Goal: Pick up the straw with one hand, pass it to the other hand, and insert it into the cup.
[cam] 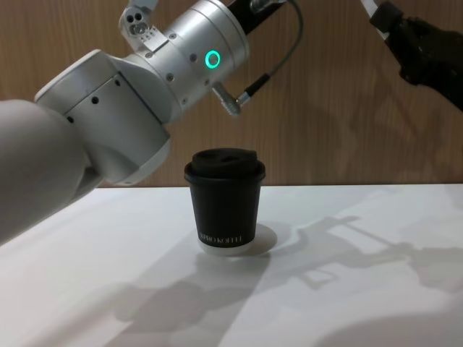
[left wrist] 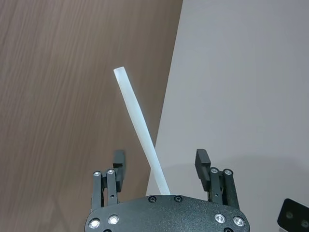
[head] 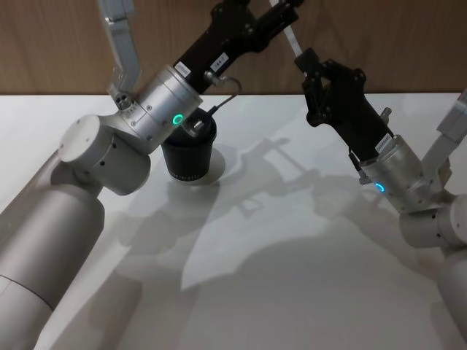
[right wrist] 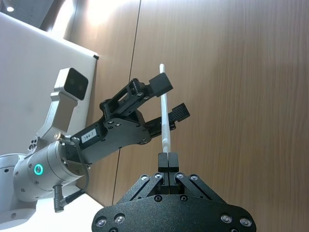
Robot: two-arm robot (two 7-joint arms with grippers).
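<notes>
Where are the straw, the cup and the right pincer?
the straw (left wrist: 141, 131): left wrist view, middle of its shaft.
the cup (cam: 224, 206): chest view, its black side wall.
the right pincer (right wrist: 168, 158): right wrist view, between its fingertips, shut on the straw.

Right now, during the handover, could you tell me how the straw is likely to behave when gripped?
The straw stands straight, unsupported, out of the shut right hand, so it is probably stiff. Thin and smooth, it may pivot or slip. If it is thin-walled plastic, a hard squeeze could crush it.
</notes>
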